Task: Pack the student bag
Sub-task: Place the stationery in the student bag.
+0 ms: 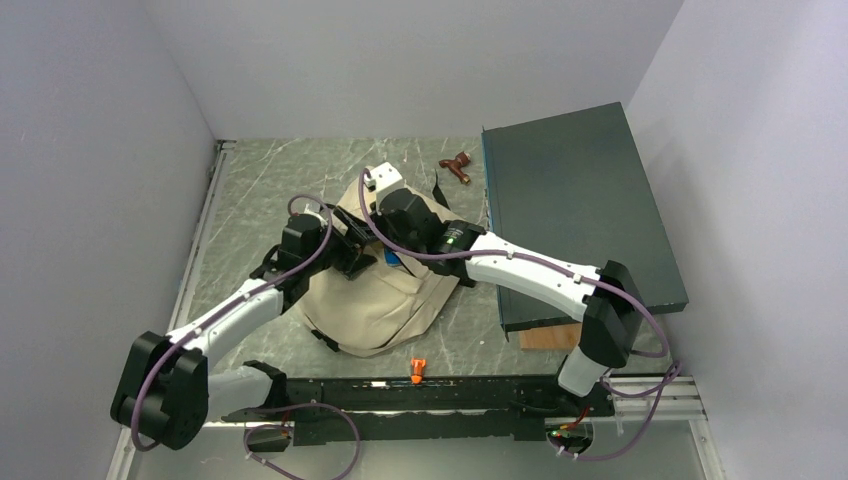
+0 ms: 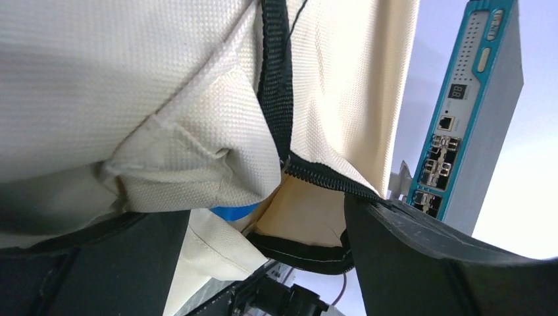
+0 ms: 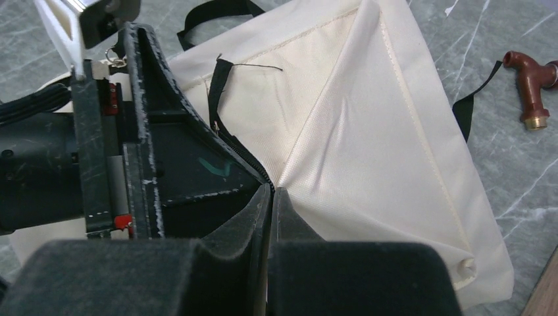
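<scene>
The student bag [image 1: 380, 300] is a cream canvas backpack lying in the middle of the table, with both arms over its top end. My right gripper [image 1: 398, 256] [image 3: 271, 191] is shut, pinching the bag's black zip edge where the zipper runs into its fingertips. My left gripper [image 1: 362, 258] [image 2: 263, 227] stands open at the bag's mouth, its jaws wide apart with cream fabric [image 2: 164, 99] and the black-bound rim between them. A bit of something blue [image 2: 233, 212] shows inside the opening. The cream side panel [image 3: 368, 131] is drawn up in folds to the right fingers.
A big dark teal flat box [image 1: 575, 210] [image 2: 460, 118] lies right of the bag, over a wooden board [image 1: 550, 337]. A brown pipe fitting [image 1: 458, 167] [image 3: 532, 85] sits behind the bag. A small orange piece [image 1: 417, 370] lies by the near rail.
</scene>
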Robot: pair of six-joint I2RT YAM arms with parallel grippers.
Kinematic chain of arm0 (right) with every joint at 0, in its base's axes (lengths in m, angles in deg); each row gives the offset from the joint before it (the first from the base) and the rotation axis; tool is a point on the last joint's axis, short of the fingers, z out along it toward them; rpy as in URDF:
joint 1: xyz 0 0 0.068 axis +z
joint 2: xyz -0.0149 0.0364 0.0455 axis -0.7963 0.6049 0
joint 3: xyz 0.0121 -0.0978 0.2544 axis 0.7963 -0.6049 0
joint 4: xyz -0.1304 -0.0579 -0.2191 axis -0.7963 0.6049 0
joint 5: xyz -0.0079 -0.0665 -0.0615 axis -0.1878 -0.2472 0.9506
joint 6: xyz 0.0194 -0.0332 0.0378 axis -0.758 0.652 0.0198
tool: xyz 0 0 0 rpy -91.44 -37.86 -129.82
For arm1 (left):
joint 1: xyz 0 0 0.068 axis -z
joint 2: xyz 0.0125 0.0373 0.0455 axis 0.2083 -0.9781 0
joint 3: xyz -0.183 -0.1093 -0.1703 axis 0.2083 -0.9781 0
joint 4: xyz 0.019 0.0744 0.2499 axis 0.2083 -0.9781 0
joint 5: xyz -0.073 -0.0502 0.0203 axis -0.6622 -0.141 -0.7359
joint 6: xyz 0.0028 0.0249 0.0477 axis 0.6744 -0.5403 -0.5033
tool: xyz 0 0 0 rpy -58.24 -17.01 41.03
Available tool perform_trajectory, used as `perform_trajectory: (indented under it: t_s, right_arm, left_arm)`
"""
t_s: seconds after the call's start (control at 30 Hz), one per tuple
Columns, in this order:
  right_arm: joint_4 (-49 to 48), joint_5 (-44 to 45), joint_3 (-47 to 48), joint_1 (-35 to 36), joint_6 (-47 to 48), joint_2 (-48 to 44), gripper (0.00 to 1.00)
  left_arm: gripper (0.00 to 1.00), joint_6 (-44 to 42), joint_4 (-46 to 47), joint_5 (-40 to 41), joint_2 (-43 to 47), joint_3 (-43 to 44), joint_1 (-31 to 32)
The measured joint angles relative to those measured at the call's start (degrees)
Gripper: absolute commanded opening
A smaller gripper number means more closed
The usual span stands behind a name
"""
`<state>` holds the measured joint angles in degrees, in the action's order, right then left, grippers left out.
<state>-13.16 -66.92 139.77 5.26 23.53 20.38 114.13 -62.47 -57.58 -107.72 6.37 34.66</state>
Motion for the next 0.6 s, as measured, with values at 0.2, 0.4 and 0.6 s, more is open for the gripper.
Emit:
perform_trajectory:
  t_s: [0.2,0.4,0.6]
  right_arm:
    - [0.7,-0.2,0.0,0.1,0.3,-0.3,0.0]
    - [1.0,-0.3,-0.1,0.2,1.2,-0.3,0.0]
    - [1.0,-0.5,-0.2,0.2,1.4,-0.3,0.0]
  left_arm:
    - [0.53,-5.0,-2.9,0.9,6.0,-0.7,-0.9]
    - [0.31,-14.0,-8.5,0.4,10.8,-0.5,-0.5]
    - [0.23,-18.1,-10.3,0.4,5.2,0.0,3.1]
